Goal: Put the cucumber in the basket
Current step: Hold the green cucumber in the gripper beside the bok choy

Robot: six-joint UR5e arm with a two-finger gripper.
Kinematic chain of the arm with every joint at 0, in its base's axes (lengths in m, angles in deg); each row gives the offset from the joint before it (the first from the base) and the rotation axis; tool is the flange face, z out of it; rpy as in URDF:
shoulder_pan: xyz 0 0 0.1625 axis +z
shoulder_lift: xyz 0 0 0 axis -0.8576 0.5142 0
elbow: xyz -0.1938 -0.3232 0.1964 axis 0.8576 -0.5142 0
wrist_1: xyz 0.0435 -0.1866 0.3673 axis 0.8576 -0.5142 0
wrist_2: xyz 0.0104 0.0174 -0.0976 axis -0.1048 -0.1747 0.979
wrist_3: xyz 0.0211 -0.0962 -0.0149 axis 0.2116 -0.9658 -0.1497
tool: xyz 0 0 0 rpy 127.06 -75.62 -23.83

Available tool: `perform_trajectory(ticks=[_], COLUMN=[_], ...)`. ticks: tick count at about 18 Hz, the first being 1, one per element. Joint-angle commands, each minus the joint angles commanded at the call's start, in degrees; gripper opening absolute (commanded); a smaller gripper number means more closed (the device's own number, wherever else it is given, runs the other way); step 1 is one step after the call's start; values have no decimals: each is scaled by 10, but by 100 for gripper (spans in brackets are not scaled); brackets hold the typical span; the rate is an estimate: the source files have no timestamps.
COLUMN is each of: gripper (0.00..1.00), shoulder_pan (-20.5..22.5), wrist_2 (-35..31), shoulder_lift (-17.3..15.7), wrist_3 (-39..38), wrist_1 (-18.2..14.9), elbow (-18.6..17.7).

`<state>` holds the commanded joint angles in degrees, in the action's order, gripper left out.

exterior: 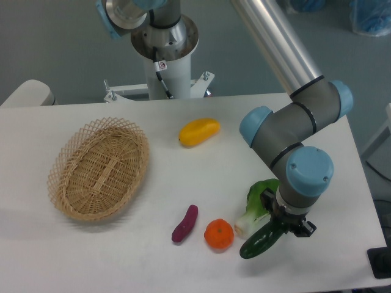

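1. The arm (287, 67) reaches in from the top of the view as a long silver tube, slanting down to the right. It bends at a grey elbow with blue caps over the right side of the desk (183, 183).
2. From that bend the wrist joints fold back and down, ending in a blue-capped joint that points at the desk's near right part.
3. The pincer (282, 224) hangs below that last joint, dark and mostly hidden by the wrist. It is closed around the cucumber (261, 241), gripping it near its upper right end.
4. The cucumber is dark green and glossy, held tilted, with its lower left end well above the desk surface.
5. The bok choy (253, 210) lies just beyond the cucumber, partly behind the pincer.
6. An orange (219, 234) sits left of the cucumber's lower end, and a small purple vegetable (184, 224) lies beyond it.
7. A yellow fruit (199, 131) rests near the desk's middle rear.
8. The basket (67, 159) stands on the left side, well apart from the cucumber, with nothing inside.
9. A small tag with a red mark (161, 65) hangs on the white column (165, 55) behind the desk. Its writing is too small to read.
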<state>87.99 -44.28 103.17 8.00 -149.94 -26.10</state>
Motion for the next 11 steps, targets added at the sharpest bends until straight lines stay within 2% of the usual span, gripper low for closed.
perform_trajectory(ticks=[5,11], gripper=[27,27], shoulder_pan=[0,-20], wrist_2=[-1,-11], shoulder_lift=[-3,-4], wrist_3=[-1,-10], wrist_1=[1,-1], elbow=[-4,-7])
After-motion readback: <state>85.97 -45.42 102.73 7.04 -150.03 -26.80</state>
